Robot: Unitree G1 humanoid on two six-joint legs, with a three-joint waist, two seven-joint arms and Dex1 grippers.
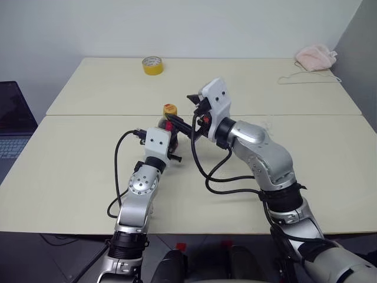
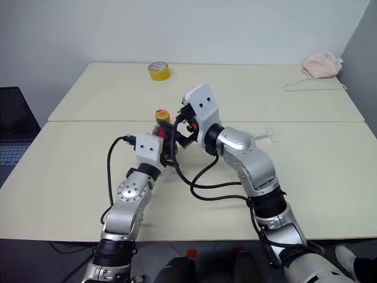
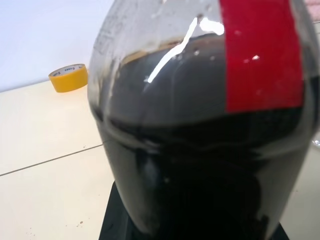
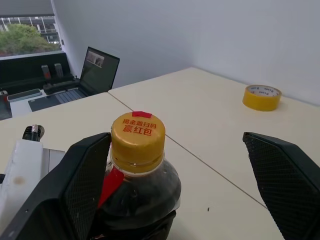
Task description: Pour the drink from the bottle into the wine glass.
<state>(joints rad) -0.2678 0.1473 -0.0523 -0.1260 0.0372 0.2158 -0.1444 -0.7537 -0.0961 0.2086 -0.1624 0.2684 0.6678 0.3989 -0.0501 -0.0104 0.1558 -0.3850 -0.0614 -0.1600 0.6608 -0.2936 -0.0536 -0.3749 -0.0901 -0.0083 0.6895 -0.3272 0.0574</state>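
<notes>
Frame centre: left claw (image 1: 166, 140) clamps the small clear ribbed plastic bottle (image 4: 140, 192) of dark drink (image 3: 200, 165), upright on the bench (image 1: 70, 177). Right claw (image 4: 192, 187) wide beside yellow cap (image 4: 138, 139); centre both pads on it before closing to unscrew.

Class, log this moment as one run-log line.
left gripper: shut on bottle | right gripper: open around yellow cap | cap: on
</notes>
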